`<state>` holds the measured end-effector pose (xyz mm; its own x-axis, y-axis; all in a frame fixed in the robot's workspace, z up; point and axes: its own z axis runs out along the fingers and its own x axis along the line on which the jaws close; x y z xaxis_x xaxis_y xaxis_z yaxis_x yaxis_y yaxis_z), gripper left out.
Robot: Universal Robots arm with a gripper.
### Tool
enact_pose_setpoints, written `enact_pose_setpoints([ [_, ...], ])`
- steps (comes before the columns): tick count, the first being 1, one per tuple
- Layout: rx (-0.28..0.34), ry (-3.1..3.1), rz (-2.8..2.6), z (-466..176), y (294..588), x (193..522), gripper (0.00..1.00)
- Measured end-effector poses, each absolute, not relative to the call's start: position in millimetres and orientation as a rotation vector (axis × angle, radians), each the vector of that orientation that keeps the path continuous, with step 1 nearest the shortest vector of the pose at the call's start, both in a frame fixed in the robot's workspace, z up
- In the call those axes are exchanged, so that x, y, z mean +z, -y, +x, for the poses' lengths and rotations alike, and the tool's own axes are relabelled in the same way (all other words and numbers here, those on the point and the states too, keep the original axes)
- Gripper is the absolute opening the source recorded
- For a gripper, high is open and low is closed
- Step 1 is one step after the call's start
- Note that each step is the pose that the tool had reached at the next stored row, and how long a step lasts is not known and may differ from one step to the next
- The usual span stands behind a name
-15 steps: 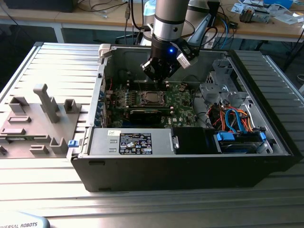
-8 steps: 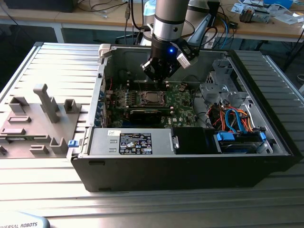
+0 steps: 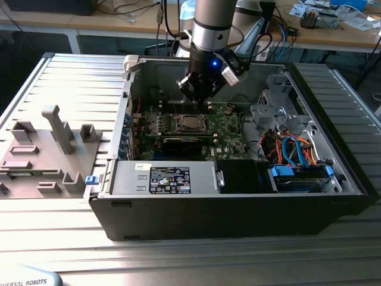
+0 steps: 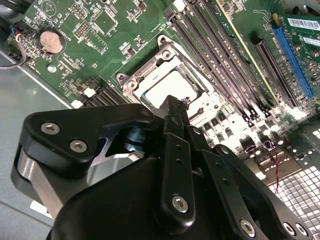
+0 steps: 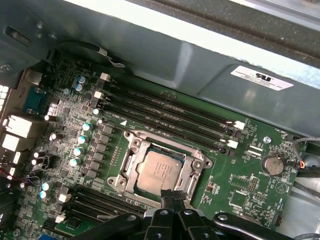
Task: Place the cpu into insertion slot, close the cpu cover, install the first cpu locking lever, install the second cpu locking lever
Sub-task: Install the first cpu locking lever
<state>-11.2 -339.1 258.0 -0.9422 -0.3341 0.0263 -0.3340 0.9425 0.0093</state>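
In the exterior view, an open computer case point(image 3: 238, 202) lies on a ribbed metal table point(image 3: 71, 83). The arm comes down from above into the case, and the gripper point(image 3: 202, 95) hangs over the green motherboard point(image 3: 229, 128), a little above and behind the insertion slot point(image 3: 191, 124). A grey fixture plate point(image 3: 44, 149) with upright blocks lies on the table at the exterior view's left, well apart from the gripper. The silver power supply point(image 3: 169, 177) lies along the near wall of the case.

In the second wrist view, the black fingers point(image 4: 175, 117) are pressed together, with nothing seen between them. Their tips are just at the edge of the insertion slot point(image 4: 125, 80). The cpu point(image 4: 167, 87) sits flat inside the slot, and the cpu cover point(image 4: 172, 52) lies down around it as a silvery frame. A round coin battery point(image 4: 52, 42) is on the board, well apart from the slot.

In the first wrist view, the cpu point(image 5: 159, 170) shows its dull silver top through the square opening of the cpu cover point(image 5: 131, 165). The closed fingertips point(image 5: 172, 194) are near the edge of the frame; whether they touch it, one cannot tell. Long black memory slots point(image 5: 165, 112) run beside the socket
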Motion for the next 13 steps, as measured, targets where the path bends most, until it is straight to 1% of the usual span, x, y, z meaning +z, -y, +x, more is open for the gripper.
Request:
enact_pose_setpoints([
  [13, -0.007, 3.067, 0.54, -11.2, 339.1, 258.0, 0.11],
])
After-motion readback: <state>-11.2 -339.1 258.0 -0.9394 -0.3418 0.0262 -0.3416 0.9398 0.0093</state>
